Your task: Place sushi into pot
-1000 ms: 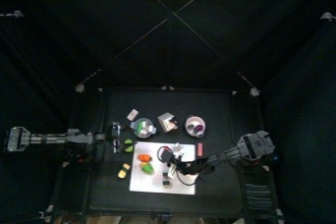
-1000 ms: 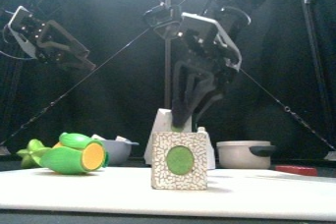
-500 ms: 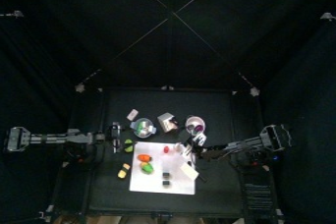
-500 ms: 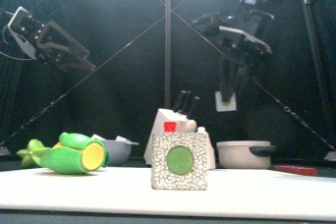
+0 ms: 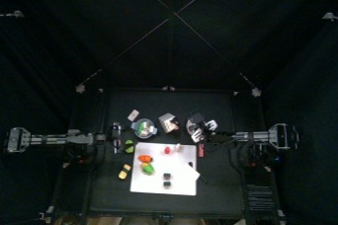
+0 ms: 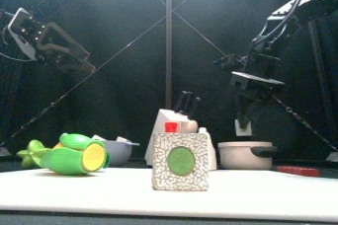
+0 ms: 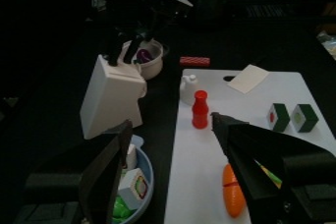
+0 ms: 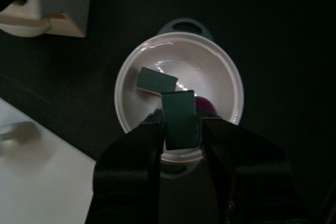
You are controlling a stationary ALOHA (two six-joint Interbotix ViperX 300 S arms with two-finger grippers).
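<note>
Since a second ago the right hand (image 5: 199,127) has swung away from the white mat (image 5: 168,160) and now hangs over the pot (image 5: 197,125), carrying the sushi (image 8: 180,125) with it.

From the top, the right arm reaches in over the pot, which sits directly beneath the hand. The left hand (image 5: 109,142) rests on the opposite side of the tabletop (image 5: 224,111), well apart from the right one.

From the front, the right hand (image 6: 246,123) hangs just above the pot (image 6: 243,154), pointing down, with a pale piece between its tips. The patterned box (image 6: 180,161) stands well to the side of it, nearer the camera.

In the left wrist view, the left hand (image 7: 171,130) has its jaws apart with nothing between them; a red bottle (image 7: 199,109) stands beyond them.

In the right wrist view, the right hand (image 8: 180,128) is clamped on the dark green sushi, with the pot's pale rim (image 8: 132,71) and purplish inside right below. A second green piece (image 8: 155,80) lies inside the pot.
</note>
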